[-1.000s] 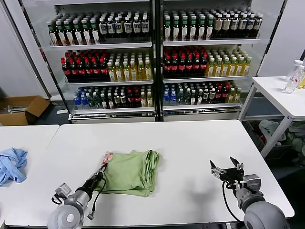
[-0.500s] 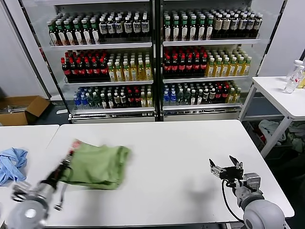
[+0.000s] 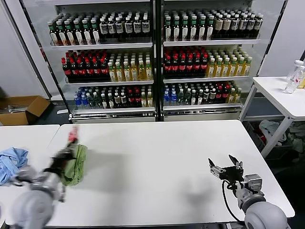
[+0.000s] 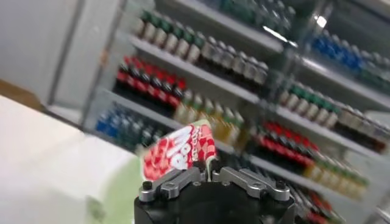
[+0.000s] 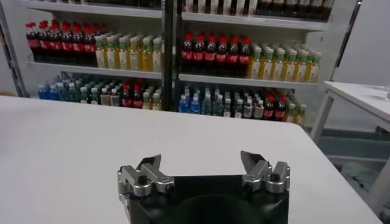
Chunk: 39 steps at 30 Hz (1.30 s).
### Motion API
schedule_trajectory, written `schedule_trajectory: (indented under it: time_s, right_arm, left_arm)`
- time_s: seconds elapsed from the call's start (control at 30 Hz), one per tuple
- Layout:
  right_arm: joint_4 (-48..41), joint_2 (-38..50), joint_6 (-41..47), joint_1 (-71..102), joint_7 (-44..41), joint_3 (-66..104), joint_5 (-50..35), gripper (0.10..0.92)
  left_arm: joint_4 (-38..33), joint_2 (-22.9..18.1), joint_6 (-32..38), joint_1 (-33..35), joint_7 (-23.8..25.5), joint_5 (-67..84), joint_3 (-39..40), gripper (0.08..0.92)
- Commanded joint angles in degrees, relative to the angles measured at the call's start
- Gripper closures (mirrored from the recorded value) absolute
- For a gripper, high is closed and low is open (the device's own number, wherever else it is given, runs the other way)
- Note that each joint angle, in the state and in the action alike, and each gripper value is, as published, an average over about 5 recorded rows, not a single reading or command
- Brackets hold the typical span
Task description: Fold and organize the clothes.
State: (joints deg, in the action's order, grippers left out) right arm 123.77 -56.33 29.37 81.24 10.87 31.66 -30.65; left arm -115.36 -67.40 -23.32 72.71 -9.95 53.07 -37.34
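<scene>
The polo shirt [image 3: 76,163] is a soft, limp bundle of light green cloth, bunched into a narrow upright wad near the left edge of the smooth white table [image 3: 157,167], with a patch of its red-and-white checked print [image 3: 73,135] sticking up at the top; its long axis runs roughly from the near side of the table toward the shelves, print end farthest from the robot. In the left wrist view that print [image 4: 180,154] is a crumpled flap with white lettering on red, rising straight out from between the fingertips of the left gripper [image 4: 210,176], whose dark metal fingers are drawn together on the fabric, with pale green cloth spilling down beside them. In the head view the left gripper [image 3: 64,155] is blurred at the shirt's left side, above the gap between the main table and the neighbouring white table [image 3: 19,143], on which a rumpled light blue garment [image 3: 12,162] lies. The right gripper [image 3: 225,169] hangs low over the right part of the table, well apart from the shirt, its two fingers spread wide with nothing between them, as the right wrist view [image 5: 204,173] shows plainly. Behind stand glass-fronted coolers [image 3: 152,62] with rows of bottles
</scene>
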Motion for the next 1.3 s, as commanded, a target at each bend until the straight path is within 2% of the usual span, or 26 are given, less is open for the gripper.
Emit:
schedule_trajectory:
  time_s: [0.03,0.13,0.23,0.33,0.43,0.57,0.67,0.83,0.97,1.13,1.3]
  right_arm:
    - [1.3,0.8,-0.1,1.4,0.0,2.3,-0.7,0.203]
    - [1.7,1.2,0.0,1.2,0.0,2.9,-1.3,0.203]
    - [1.6,1.5,0.3,0.5,-0.1,3.0,-1.8,0.203]
    - [1.1,1.7,0.5,-1.1,-0.2,2.3,-2.3,0.203]
    - [0.5,1.6,0.5,-3.5,0.1,0.5,-3.7,0.203]
    - [-1.1,0.8,0.8,-8.8,1.1,-5.7,-6.4,0.203]
    - [-4.1,-1.4,1.1,-15.0,2.9,-13.9,-7.8,0.203]
    - [-11.6,-8.5,2.2,-25.8,6.4,-25.9,-8.5,0.203]
    - [-18.7,-14.8,3.0,-30.3,9.5,-32.6,-8.7,0.203]
    - [-26.1,-21.0,3.6,-32.6,11.7,-36.1,-7.8,0.203]
    - [-30.0,-23.7,3.3,-32.7,12.8,-37.7,-5.9,0.203]
  left_arm:
    - [15.4,-20.3,-0.6,-16.5,-5.4,-15.5,35.7,0.901]
    - [20.2,-24.1,-0.6,-20.0,-6.7,-16.8,38.7,0.901]
    - [24.1,-25.8,-0.2,-21.9,-6.3,-22.1,40.2,0.901]
    - [25.0,-25.1,2.0,-21.7,-4.1,-28.8,41.0,0.901]
    - [20.3,-22.5,4.8,-19.7,-2.0,-32.0,41.4,0.864]
    - [10.5,-17.7,6.3,-15.4,-1.5,-31.6,38.7,0.756]
    - [4.9,-13.5,8.0,-11.4,-1.6,-30.9,33.6,0.669]
    - [0.7,-8.8,11.7,-5.1,-4.1,-28.1,22.6,0.513]
    - [0.2,-7.3,14.2,0.3,-4.7,-28.6,15.0,0.410]
    - [-1.1,-6.3,16.9,6.6,-4.7,-28.2,10.1,0.248]
    - [-1.6,-6.5,17.7,9.7,-4.4,-28.1,9.0,0.182]
